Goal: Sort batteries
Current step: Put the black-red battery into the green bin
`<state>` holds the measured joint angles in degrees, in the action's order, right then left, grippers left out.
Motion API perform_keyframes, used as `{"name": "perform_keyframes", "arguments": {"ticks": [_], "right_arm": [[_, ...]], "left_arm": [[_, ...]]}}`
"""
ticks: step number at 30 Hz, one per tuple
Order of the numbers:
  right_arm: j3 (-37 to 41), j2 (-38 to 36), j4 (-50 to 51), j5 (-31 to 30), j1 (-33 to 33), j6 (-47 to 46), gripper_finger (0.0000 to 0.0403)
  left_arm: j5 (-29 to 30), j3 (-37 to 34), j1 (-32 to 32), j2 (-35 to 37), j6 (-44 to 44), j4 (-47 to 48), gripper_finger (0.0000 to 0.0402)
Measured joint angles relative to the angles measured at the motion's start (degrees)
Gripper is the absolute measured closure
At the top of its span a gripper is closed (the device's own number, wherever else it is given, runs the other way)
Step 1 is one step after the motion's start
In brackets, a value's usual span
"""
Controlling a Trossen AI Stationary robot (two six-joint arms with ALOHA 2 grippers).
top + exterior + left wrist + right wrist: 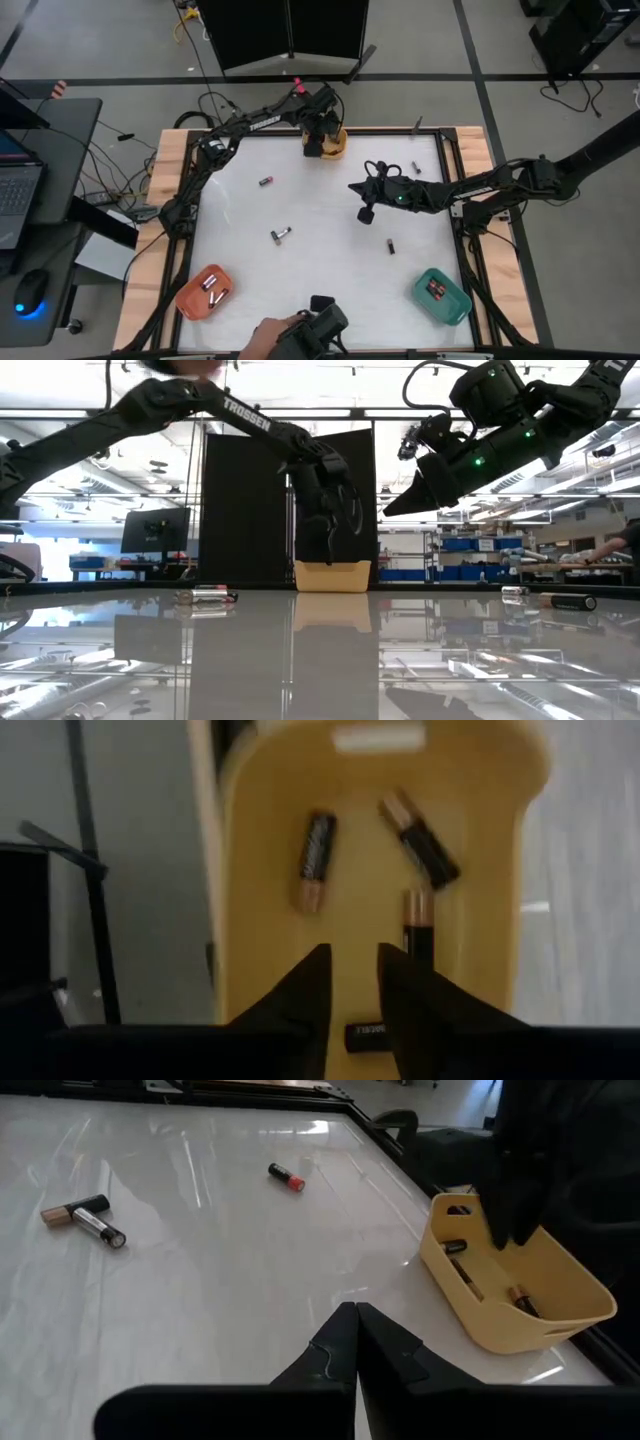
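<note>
My left gripper (352, 982) hangs open over the yellow bin (337, 147) at the table's far edge, fingers pointing down into it and touching nothing. In the bin lie several dark batteries with copper ends (316, 860), one (368, 1036) right beneath the fingertips. My right gripper (356, 1320) is shut and empty, above the table right of the middle (366, 212). Loose batteries lie on the white tabletop: a red-marked one (265, 182), a pair (280, 235), one (391, 245) near my right gripper, and one (415, 168) at the far right.
An orange bin (205, 291) at the near left and a green bin (441, 296) at the near right each hold batteries. A person's hand (262, 338) with a dark device (318, 325) reaches in at the near edge. A black frame rims the table.
</note>
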<state>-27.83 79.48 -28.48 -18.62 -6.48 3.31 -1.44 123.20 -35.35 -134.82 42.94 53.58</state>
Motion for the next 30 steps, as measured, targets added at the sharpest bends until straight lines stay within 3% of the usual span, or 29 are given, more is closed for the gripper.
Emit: {"name": "perform_keyframes", "arguments": {"ticks": [6, 12, 19, 30], "right_arm": [[0.00, 0.00, 0.12, -0.04, 0.00, 0.78, 0.0392], [0.00, 0.00, 0.05, 0.55, 0.00, 0.94, 0.0394], [0.00, 0.07, -2.21, 0.71, 0.00, -0.07, 0.0394], [4.36, 0.09, -10.62, 2.76, 0.01, -0.11, 0.0394]], "left_arm": [[-10.27, -0.01, -1.70, 4.06, -4.00, -0.79, 0.0392], [-13.84, -0.11, -2.67, 5.89, -7.42, -5.20, 0.0397], [-19.33, -1.06, -2.45, 6.23, -11.85, -17.47, 0.0399], [-20.99, -12.93, 0.39, 9.11, -17.92, -41.82, 0.0400]]}}
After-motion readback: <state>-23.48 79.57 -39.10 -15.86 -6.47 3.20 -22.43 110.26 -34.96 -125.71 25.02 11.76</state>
